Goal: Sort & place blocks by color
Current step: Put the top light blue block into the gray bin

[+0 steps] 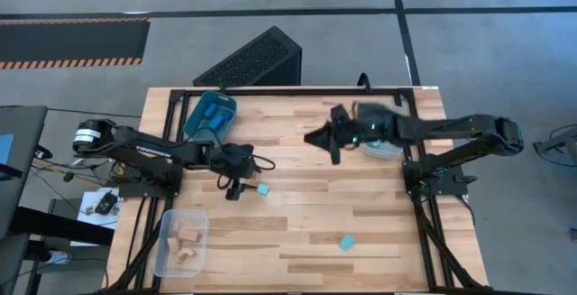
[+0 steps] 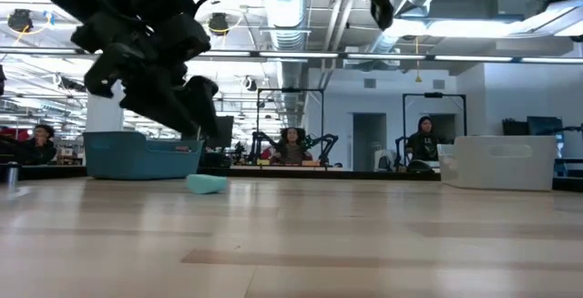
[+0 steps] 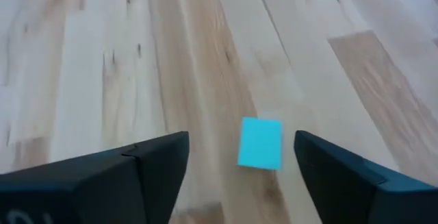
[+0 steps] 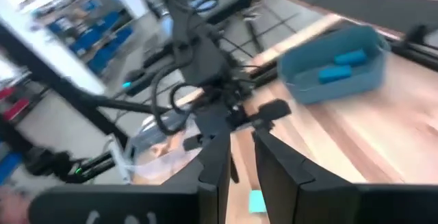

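A light cyan block (image 1: 263, 188) lies flat on the table just ahead of my left gripper (image 1: 236, 187). In the left wrist view the block (image 3: 260, 143) sits between the open fingers of the left gripper (image 3: 241, 148), nearer the right one, and touches neither. A second cyan block (image 1: 346, 242) lies toward the near right. Bright blue blocks (image 1: 216, 113) rest in the teal bin (image 1: 196, 124), and tan wood blocks (image 1: 187, 241) in a clear bin (image 1: 168, 232). My right gripper (image 1: 317, 139) hangs high over the table's far middle, partly open and empty (image 4: 241, 166).
Another clear bin (image 1: 386, 147) lies partly under the right arm at the far right. The teal bin (image 2: 137, 155) stands at the far left and the clear bin (image 2: 506, 161) opposite it. A black box (image 1: 257, 60) sits beyond the far edge. People sit in the room behind.
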